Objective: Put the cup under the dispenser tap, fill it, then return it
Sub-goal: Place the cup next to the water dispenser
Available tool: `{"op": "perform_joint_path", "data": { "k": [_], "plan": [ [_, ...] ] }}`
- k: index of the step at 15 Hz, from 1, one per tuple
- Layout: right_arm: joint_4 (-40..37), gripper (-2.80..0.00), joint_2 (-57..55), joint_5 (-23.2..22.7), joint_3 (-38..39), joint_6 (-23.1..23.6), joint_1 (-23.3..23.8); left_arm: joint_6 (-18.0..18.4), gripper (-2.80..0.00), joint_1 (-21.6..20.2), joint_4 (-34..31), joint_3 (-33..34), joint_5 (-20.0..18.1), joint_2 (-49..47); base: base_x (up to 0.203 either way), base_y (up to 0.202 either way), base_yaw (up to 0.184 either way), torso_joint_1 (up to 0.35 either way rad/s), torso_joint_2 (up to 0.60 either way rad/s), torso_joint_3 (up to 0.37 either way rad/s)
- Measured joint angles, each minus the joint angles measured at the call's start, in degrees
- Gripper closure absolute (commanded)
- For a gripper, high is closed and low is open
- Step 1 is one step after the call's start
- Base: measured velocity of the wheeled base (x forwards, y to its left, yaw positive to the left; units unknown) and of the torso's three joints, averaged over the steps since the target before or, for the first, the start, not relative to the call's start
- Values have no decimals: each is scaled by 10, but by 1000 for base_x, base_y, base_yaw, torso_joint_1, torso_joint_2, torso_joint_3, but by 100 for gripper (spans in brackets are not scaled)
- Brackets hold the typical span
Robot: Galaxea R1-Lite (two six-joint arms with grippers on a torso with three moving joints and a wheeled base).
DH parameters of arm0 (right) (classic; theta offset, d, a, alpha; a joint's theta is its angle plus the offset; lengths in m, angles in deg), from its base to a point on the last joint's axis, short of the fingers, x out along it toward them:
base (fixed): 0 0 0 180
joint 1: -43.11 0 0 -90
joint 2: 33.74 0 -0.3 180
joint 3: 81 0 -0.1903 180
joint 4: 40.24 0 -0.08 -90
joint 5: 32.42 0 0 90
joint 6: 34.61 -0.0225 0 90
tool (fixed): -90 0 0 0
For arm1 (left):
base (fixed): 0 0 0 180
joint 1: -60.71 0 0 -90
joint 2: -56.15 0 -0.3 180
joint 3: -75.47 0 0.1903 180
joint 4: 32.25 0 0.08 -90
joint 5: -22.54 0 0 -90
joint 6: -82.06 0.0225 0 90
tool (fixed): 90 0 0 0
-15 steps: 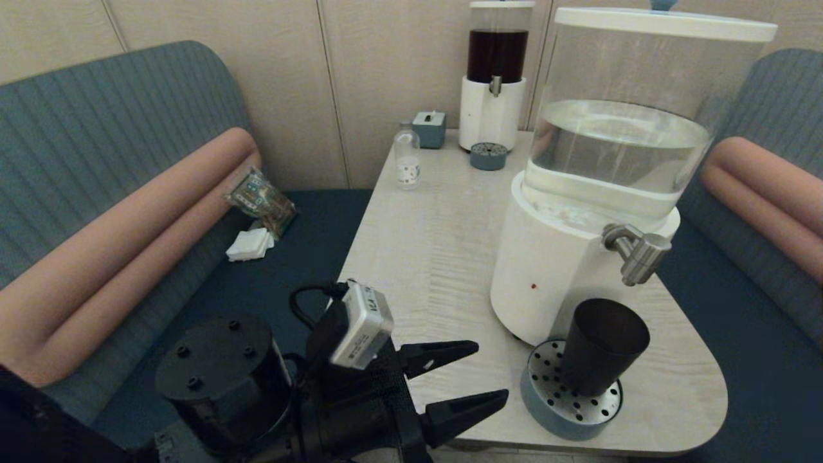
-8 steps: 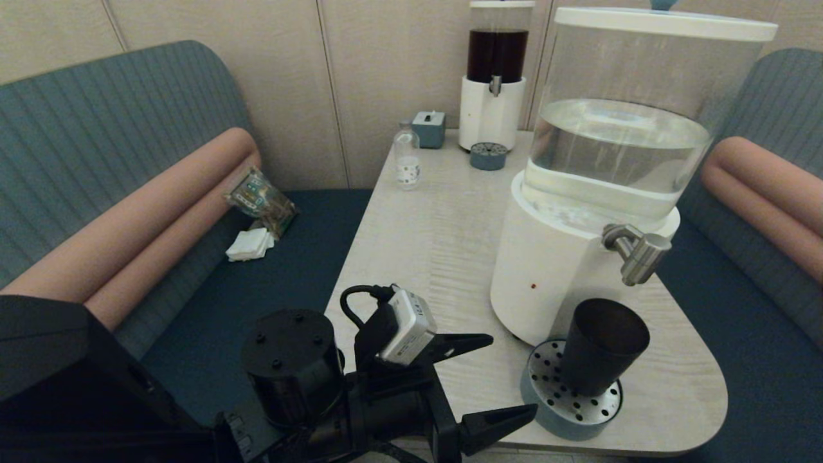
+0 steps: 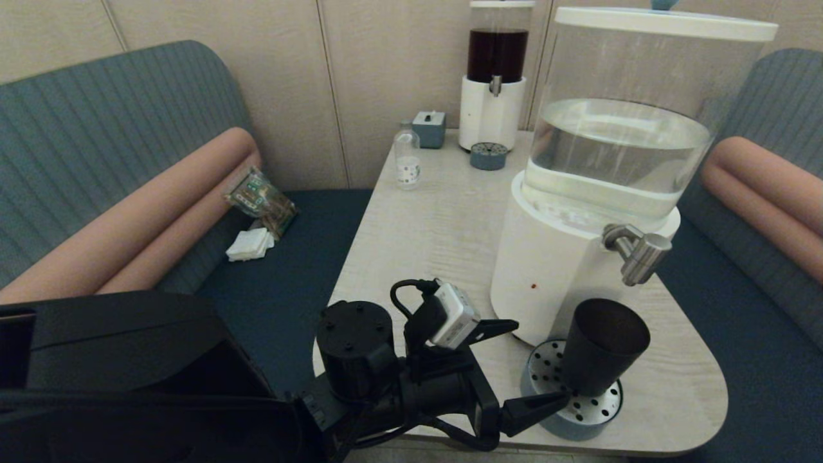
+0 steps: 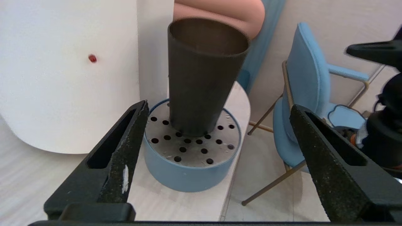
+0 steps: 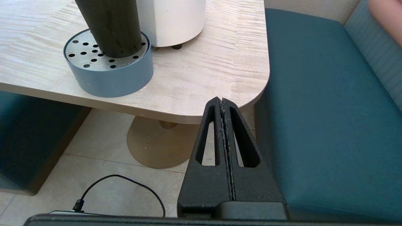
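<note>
Reaching in over the near table (image 3: 411, 244) edge, the left end effector (image 3: 521, 366) has its fingers spread wide, just beside the cup (image 3: 601, 347) without touching. The cup stands upright on a perforated blue drip tray (image 3: 546, 402) below the dispenser tap (image 3: 636, 254). The right end effector (image 5: 222, 103) sits just past the table's corner, fingers pressed together.

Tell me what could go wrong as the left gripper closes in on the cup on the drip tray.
1. The left gripper comes in low with its jaws open; one fingertip is level with the drip tray rim and may catch it.
2. The cup is tall and narrow-footed, so an off-centre touch could tip it.
3. The tray sits near the table edge; a shove might push it off.

The right gripper is parked in front of the table.
</note>
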Motion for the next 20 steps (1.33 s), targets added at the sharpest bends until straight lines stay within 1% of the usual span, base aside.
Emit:
{"op": "perform_joint_path", "data": {
  "k": [5,9,11,20],
  "plan": [
    [0,0,0,0,0,0,0,-5,-280,2,0,-60,8,-51,0,0,0,0,0,0],
    [0,0,0,0,0,0,0,-9,-280,2,-1,-95,40,-79,0,0,0,0,0,0],
    [0,0,0,0,0,0,0,-10,-280,2,0,-104,51,-88,0,0,0,0,0,0],
    [0,0,0,0,0,0,0,-15,-280,3,1,-106,54,-94,0,0,0,0,0,0]
  ]
}}
